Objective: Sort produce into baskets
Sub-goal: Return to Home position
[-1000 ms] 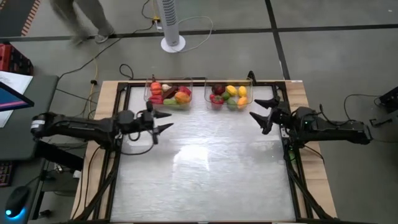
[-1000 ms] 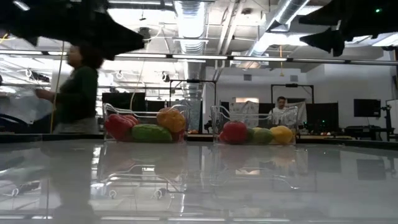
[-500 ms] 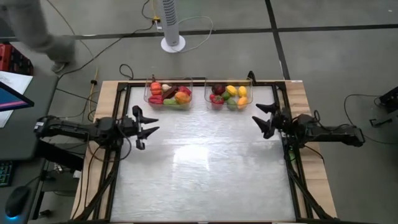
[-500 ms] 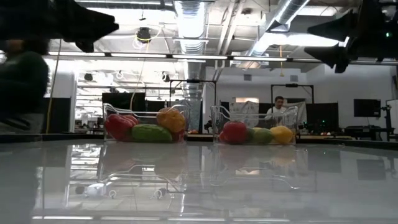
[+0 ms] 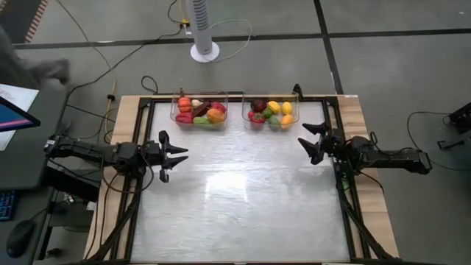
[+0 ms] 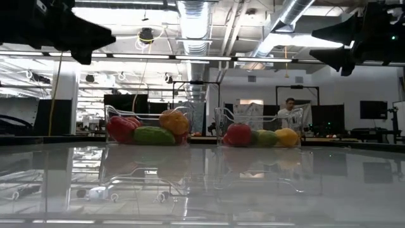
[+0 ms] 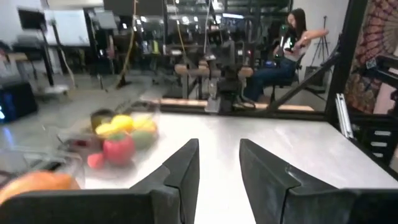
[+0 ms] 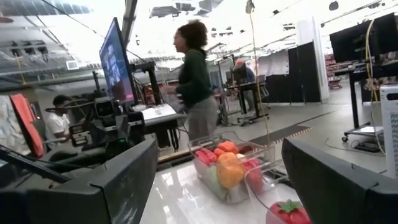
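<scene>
Drawn back toward the table's left edge since a second ago, the left gripper [image 5: 174, 156] is held above the bare tabletop [image 5: 243, 206], its fingers spread and nothing between them. Less ground has been given up by the right gripper [image 5: 305, 141], which is likewise parted and empty, just inside the right edge. The walking figure seen earlier at the left of the low view has gone from it. Only a blurred grey shape [image 5: 44, 70] is left at the high view's corner.

All the produce [image 5: 213, 115] is kept in the left basket [image 5: 213, 101] and the right basket [image 5: 271, 100]. These are set side by side at the far edge, well apart from both grippers. Red, orange, green and dark purple pieces are piled in the left one. Yellow lemons [image 5: 286, 109] are gathered in the right one with dark red, green and orange pieces.

Beyond the table a white fan pedestal [image 5: 204, 50] is seen on the floor, and a screen [image 5: 11, 118] is placed beside the left arm. A standing person [image 8: 194, 81] is caught in the right wrist view behind the baskets, and a seated person [image 7: 287, 53] in the left wrist view, past the right arm's mount.
</scene>
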`<state>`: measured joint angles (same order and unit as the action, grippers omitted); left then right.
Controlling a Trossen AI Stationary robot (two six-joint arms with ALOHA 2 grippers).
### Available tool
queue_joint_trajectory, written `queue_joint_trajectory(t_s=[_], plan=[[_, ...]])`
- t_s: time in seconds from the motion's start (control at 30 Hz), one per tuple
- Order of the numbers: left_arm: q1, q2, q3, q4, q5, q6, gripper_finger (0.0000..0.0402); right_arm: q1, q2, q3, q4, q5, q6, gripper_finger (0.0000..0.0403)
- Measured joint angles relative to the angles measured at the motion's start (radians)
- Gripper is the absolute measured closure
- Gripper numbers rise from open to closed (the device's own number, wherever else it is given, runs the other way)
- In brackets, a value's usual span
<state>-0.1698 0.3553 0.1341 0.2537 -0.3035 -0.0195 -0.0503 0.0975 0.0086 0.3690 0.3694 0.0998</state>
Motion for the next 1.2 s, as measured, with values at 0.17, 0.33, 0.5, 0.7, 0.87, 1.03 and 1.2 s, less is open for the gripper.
queue_joint_trajectory(t_s=[0.17, 0.33, 0.5, 0.7, 0.87, 1.03, 1.2], plan=[[-0.026, -0.011, 0.0, -0.089, 0.0, -0.05, 0.0302, -0.004, 0.0, 0.0, -0.038, 0.0, -0.002, 0.0035], [-0.055, -0.046, 0.0, -0.148, 0.0, -0.055, 0.0302, -0.004, 0.0, 0.0, -0.103, -0.001, -0.003, 0.0035], [-0.078, -0.104, 0.0, -0.185, 0.0, -0.053, 0.0302, -0.004, 0.0, -0.001, -0.187, -0.001, -0.003, 0.0035], [-0.078, -0.18, 0.0, -0.285, 0.001, -0.055, 0.0302, -0.004, 0.0, -0.001, -0.29, -0.003, -0.002, 0.0035], [-0.078, -0.2, 0.0, -0.458, 0.001, -0.116, 0.0302, -0.004, 0.001, -0.001, -0.296, -0.006, -0.003, 0.0035], [-0.078, -0.2, 0.0, -0.517, 0.008, -0.222, 0.0302, -0.004, 0.001, -0.001, -0.301, -0.006, -0.003, 0.0035], [-0.078, -0.199, 0.0, -0.535, 0.04, -0.211, 0.0302, -0.004, 0.001, -0.001, -0.303, -0.005, -0.003, 0.0035]])
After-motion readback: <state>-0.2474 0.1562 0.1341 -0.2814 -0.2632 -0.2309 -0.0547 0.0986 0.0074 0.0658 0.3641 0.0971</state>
